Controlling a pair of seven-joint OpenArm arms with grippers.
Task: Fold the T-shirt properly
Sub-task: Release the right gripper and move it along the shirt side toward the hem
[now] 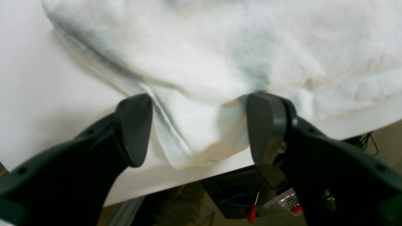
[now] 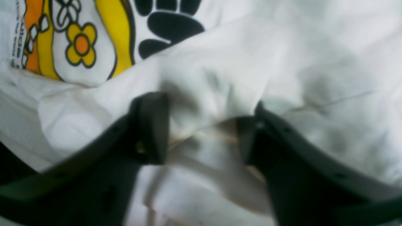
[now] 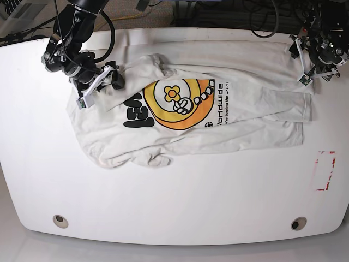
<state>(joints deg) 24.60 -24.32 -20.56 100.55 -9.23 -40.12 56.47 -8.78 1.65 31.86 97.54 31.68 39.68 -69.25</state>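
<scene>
An off-white T-shirt (image 3: 185,117) lies crumpled, print up, across the back half of the white table (image 3: 174,196). The right gripper (image 2: 201,128) straddles a bunched fold near the back left, jaws apart. The left gripper (image 1: 199,128) hangs open over the hem at the back right edge. Both should close on single edges, then pull the cloth flat.

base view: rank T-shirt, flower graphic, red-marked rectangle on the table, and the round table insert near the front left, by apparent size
1. T-shirt
2. flower graphic, the printed circle on the shirt
3. red-marked rectangle
4. round table insert, smallest, though not by a wide margin
</scene>
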